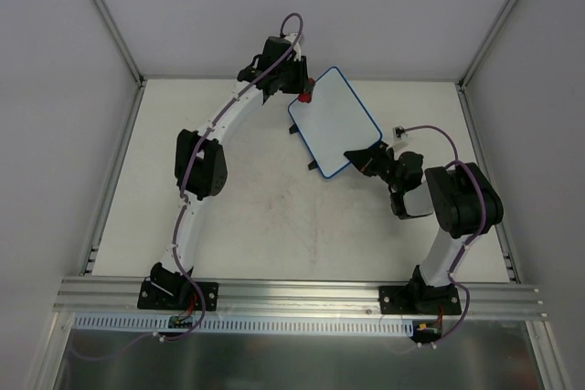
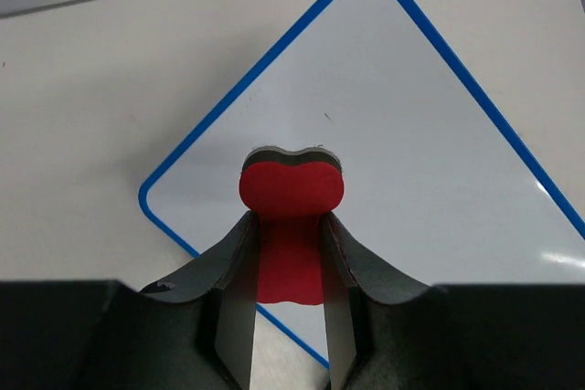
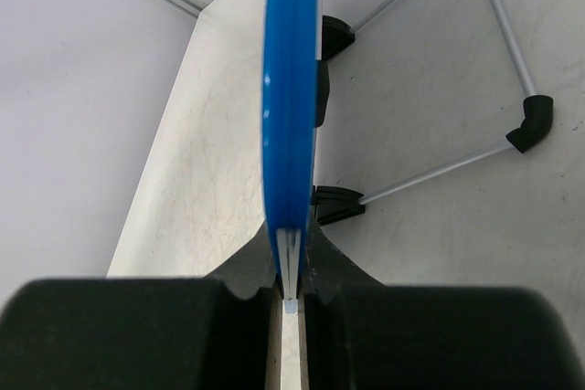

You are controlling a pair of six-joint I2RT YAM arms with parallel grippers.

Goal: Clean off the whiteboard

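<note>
Whiteboard [image 1: 334, 121] lies mid-counter [image 1: 256, 226] in the top view, the right pincer [image 1: 363, 156] at its near corner and the left pincer [image 1: 294, 87] at its far corner; no scribbles show.

Left wrist: the left pincer [image 2: 288, 223] is clenched on a red eraser [image 2: 291, 187] over the Whiteboard [image 2: 411, 134], which is white apart from one tiny speck [image 2: 326, 117].

Right wrist: the right pincer [image 3: 291, 267] clamps the blue rim [image 3: 291, 89].

Wiping looks nearly finished.
</note>
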